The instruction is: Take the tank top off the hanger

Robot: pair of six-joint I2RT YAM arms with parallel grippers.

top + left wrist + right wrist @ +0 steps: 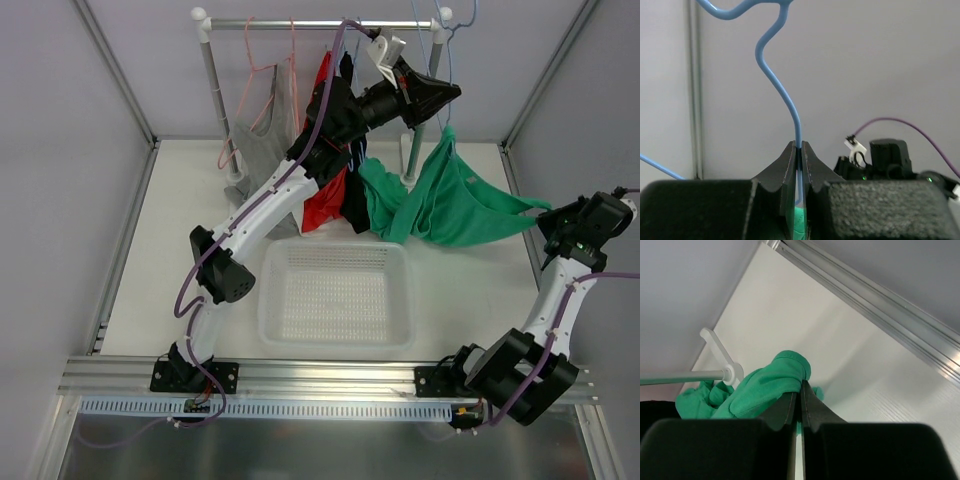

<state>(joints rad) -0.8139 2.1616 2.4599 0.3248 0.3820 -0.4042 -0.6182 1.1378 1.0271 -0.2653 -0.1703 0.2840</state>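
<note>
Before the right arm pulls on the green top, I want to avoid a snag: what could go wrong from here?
1. The left gripper pinches only the thin wire of the hanger; a sideways pull could twist it or slip it free.
2. The right gripper holds just an edge fold of the tank top, so the fabric may slide out.
3. The top's other end lies against the black garment, which might get dragged along.

In the left wrist view the hanger (790, 107) ran off the top edge. Its lower wire was hidden between the fingers of the left gripper (799, 152), where only a sliver of the tank top (799, 219) showed. The right gripper (800, 400) covered the pinched edge of the fabric.
</note>
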